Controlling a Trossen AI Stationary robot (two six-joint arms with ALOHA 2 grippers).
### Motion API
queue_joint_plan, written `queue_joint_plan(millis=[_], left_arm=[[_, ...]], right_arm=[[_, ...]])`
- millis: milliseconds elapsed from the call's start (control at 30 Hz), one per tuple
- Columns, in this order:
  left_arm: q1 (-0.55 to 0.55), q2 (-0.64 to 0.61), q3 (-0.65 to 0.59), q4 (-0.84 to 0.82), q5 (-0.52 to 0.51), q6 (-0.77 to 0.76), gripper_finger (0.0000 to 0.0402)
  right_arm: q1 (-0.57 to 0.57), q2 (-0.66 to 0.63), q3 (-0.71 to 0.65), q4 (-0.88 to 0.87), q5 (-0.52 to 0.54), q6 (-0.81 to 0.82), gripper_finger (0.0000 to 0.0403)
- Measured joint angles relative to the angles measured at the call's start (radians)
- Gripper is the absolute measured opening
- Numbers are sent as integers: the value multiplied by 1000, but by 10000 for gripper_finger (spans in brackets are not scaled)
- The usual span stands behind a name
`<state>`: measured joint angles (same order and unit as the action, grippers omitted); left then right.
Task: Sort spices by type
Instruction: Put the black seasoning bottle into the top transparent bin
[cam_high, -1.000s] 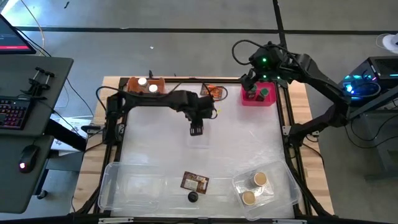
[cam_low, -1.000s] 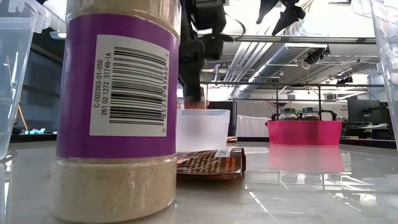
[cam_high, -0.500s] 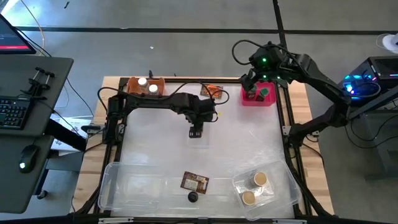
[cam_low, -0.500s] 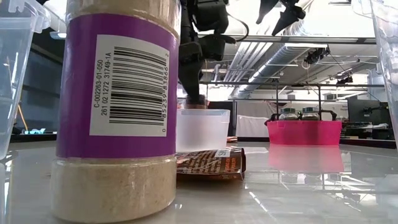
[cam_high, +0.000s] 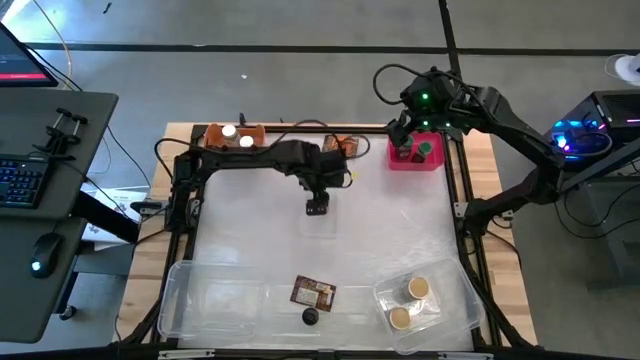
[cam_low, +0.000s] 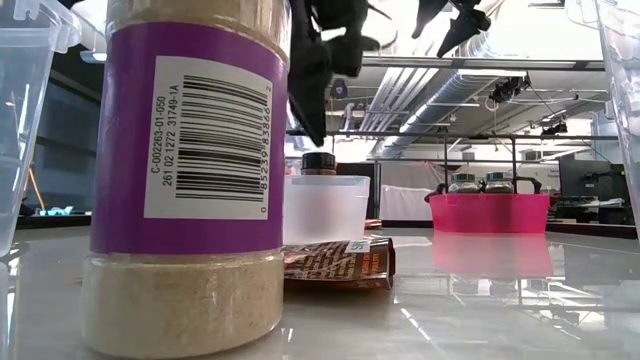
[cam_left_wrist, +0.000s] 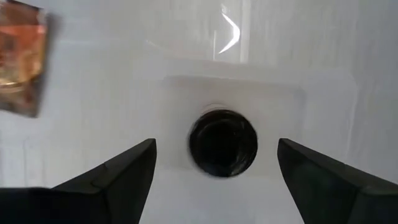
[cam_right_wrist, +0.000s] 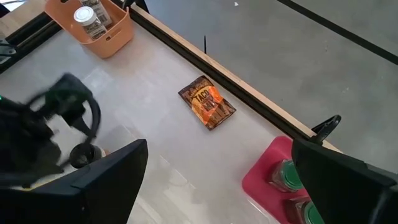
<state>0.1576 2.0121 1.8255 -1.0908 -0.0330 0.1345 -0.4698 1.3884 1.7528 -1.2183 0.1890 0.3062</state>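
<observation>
Pale and glossy, the tabletop (cam_high: 400, 230) sits in a wooden frame with grey floor all round and a keyboard desk off to one side. Over its middle, toward the far edge, the left gripper (cam_high: 318, 207) hangs with its fingers spread wide and nothing between them; directly beneath stands a small round black-lidded spice jar (cam_left_wrist: 223, 142) inside a small clear square tub (cam_low: 326, 208), so I judge that jar as set down. At the far right corner the right gripper (cam_high: 402, 128) hovers, fully open and empty, over the pink plastic bin (cam_high: 417, 157), which holds green-lidded jars (cam_right_wrist: 287, 175). An orange plastic bin (cam_high: 236, 138) at the far left corner holds white-lidded jars (cam_high: 237, 136). A flat orange-brown taco packet (cam_right_wrist: 207, 102) lies loose by the far edge between the bins. Along the near edge a second brown packet (cam_high: 313, 292) and another black-lidded jar (cam_high: 310, 317) lie between two large clear trays (cam_high: 180, 300), with two tan-lidded jars (cam_high: 408, 302) in the right one. By my reckoning, roughly half remains unsorted.
</observation>
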Motion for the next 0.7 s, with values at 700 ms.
queue_joint_plan(millis=[700], left_arm=[[-47, -506, 99, -36, -2, -301, 319]], right_arm=[[35, 0, 0, 115, -398, -273, 394]])
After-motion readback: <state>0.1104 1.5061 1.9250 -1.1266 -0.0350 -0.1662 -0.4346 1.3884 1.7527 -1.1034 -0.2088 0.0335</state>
